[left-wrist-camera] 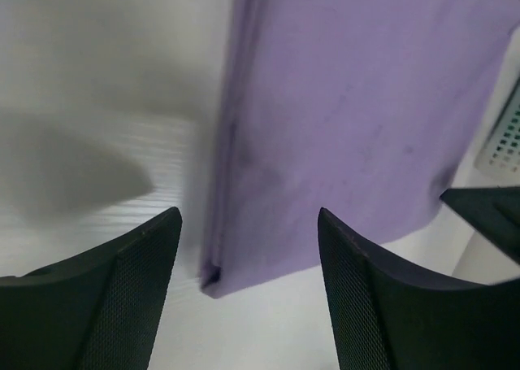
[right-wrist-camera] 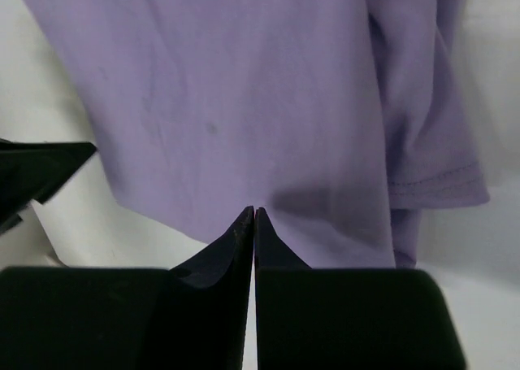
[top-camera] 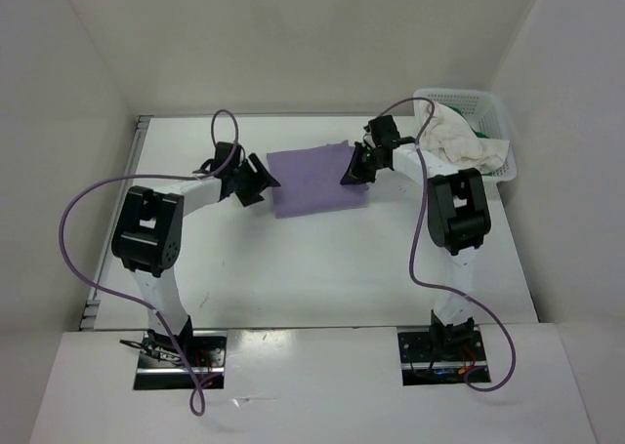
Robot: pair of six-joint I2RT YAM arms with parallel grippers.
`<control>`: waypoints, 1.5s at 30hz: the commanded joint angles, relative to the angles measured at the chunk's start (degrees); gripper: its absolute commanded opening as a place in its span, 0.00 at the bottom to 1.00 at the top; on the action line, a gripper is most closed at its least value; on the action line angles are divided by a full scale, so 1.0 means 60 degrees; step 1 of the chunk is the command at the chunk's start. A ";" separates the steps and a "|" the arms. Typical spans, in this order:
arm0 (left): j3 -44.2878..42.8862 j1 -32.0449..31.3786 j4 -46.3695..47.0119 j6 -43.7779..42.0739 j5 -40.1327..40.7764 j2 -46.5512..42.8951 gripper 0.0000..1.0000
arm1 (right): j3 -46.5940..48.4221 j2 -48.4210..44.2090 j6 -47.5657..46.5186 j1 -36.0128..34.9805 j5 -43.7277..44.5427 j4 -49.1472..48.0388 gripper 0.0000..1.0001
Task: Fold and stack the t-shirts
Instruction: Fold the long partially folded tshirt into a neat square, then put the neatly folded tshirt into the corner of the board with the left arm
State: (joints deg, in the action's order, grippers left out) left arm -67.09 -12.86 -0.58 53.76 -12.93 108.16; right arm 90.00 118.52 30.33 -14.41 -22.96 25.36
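With the part-folded purple shirt flat on the worktop, just ahead of the open left jaws and at the tips of the closed right jaws, the next fold probably needs matching edge grips, lifted together.

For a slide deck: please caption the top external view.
Left arm and right arm flank a folded lavender t-shirt; cream t-shirt and green t-shirt sit in the basket.

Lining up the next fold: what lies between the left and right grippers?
The folded lavender t-shirt, flat on the table, spans the stretch between the left gripper and right gripper; the top view shows it.
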 commanded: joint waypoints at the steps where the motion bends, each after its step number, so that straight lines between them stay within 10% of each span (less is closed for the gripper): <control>1: -0.0215 0.0298 0.0347 -0.0609 -0.0217 0.0063 0.76 | -0.0160 -0.0153 -0.0133 0.0029 0.0018 -0.0521 0.05; 10: -0.1195 0.0298 0.0404 -0.0799 -0.1199 0.1864 0.73 | -0.1139 -0.3403 0.0087 0.0029 0.0121 -0.0464 0.35; 21: -0.3508 -0.0185 0.0507 -0.0347 -0.1406 0.3404 0.04 | -0.4082 -0.7459 0.0628 0.0117 0.0033 0.0108 0.38; 25: -0.5073 0.0618 0.0405 0.0034 -0.1317 0.3404 0.00 | -0.5007 -0.8165 0.0717 0.0307 0.0033 0.0211 0.38; 38: -0.4174 0.5540 0.0167 -0.0712 -0.0805 0.1767 0.02 | -0.5903 -0.8855 0.0805 0.0308 -0.0319 0.0606 0.39; 42: -0.2461 0.6259 0.0636 -0.0800 0.0422 0.0770 0.18 | -0.5991 -0.8767 0.0805 0.0308 -0.0699 0.0432 0.39; 43: -0.1847 0.6362 0.1045 -0.0800 0.0426 0.0376 0.47 | -0.5991 -0.8680 0.0805 0.0308 -0.0700 0.0431 0.39; 45: -0.1724 0.6363 0.1049 -0.0800 0.0457 0.0269 0.74 | -0.5991 -0.8679 0.0805 0.0308 -0.0802 0.0431 0.41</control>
State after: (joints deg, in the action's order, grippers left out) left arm -78.87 27.59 0.45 49.89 -11.66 114.39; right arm 54.59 67.20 35.09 -12.86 -25.74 28.75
